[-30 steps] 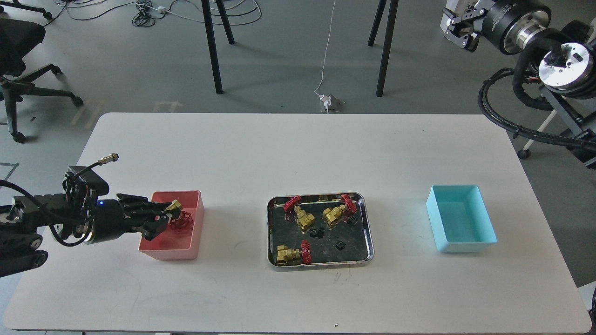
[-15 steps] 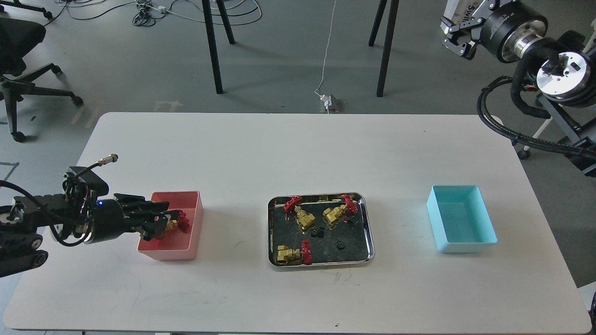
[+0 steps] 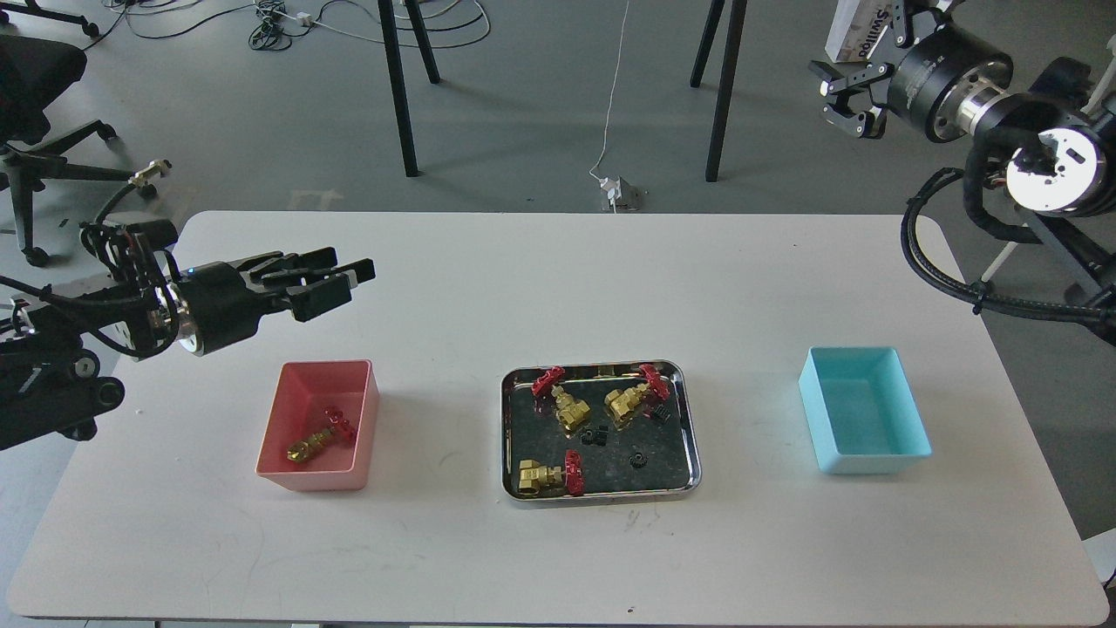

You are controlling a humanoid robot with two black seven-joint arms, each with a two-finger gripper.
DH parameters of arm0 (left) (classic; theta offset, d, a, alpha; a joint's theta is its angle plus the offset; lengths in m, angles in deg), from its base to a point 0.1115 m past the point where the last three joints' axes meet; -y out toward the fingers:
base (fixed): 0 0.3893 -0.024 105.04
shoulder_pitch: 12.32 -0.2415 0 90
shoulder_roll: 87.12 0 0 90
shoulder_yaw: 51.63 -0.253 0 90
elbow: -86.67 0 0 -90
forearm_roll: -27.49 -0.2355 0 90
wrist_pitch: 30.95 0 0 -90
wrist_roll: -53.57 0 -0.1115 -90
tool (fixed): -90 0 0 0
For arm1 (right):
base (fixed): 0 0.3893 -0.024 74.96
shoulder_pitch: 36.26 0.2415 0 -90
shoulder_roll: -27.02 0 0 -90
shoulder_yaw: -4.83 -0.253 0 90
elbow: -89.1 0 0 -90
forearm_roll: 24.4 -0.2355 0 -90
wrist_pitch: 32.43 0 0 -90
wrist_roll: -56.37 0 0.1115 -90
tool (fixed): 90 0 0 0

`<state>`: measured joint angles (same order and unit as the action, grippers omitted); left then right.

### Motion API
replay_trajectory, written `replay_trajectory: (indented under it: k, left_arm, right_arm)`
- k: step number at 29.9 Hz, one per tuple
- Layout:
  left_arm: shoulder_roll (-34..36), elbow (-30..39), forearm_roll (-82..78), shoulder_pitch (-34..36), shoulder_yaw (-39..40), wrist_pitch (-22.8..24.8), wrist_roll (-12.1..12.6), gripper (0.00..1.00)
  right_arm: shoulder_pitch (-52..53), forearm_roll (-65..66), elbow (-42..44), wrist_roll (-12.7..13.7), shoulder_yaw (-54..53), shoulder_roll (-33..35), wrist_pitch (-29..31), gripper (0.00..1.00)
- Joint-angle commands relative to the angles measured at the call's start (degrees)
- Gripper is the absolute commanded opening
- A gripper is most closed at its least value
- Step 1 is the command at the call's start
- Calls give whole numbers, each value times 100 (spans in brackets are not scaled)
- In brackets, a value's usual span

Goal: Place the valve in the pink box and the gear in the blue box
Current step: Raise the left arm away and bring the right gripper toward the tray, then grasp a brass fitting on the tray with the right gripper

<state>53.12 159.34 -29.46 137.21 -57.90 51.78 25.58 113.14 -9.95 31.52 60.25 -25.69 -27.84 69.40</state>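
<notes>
A brass valve with a red handwheel (image 3: 319, 439) lies inside the pink box (image 3: 296, 475) at the table's left. My left gripper (image 3: 336, 279) is open and empty, raised above and behind the pink box. Three more valves (image 3: 567, 408) and several tiny black gears (image 3: 595, 434) lie in the steel tray (image 3: 690, 453) at the centre. The blue box (image 3: 907, 427) stands empty at the right. My right gripper (image 3: 847, 92) is high beyond the table's far right corner, open and empty.
A black chair (image 3: 35, 78) stands off the table at the far left. Black table legs (image 3: 397, 87) and cables lie on the floor behind. My right arm's hose (image 3: 942, 270) hangs over the table's right edge.
My left gripper let go of the valve in the pink box, opened, and rose up and back away from the box. The right gripper shifted slightly and stayed open.
</notes>
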Motion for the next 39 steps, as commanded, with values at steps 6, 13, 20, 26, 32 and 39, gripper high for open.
replay_trajectory:
  k: [6, 13, 20, 26, 32, 39]
  left_arm:
    - [-1349, 161, 4206, -144, 2804, 2587, -1, 80]
    - [-2404, -710, 4676, -371, 3237, 3527, -1, 82]
    - [-2923, -728, 4667, -873, 3272, 3527, -1, 87]
    - [-3187, -737, 4676, -926, 3360, 3527, -1, 87]
    - [-3222, -728, 4702, -1022, 3448, 3527, -1, 87]
    - [-3214, -719, 4693, -1242, 3501, 3527, -1, 87]
  right_arm:
    - [54, 2780, -1228, -80, 1354, 994, 1593, 100]
    - [1230, 5102, -1993, -80, 3628, 855, 1603, 100]
    - [2180, 5278, -2407, -80, 5661, -181, 1612, 100]
    - [2216, 5278, -1995, -54, 5952, -1298, 1568, 98]
    - [2111, 5278, -1133, -45, 6163, -2282, 1480, 77]
    - [2040, 5261, -851, -45, 6286, -2819, 1436, 68]
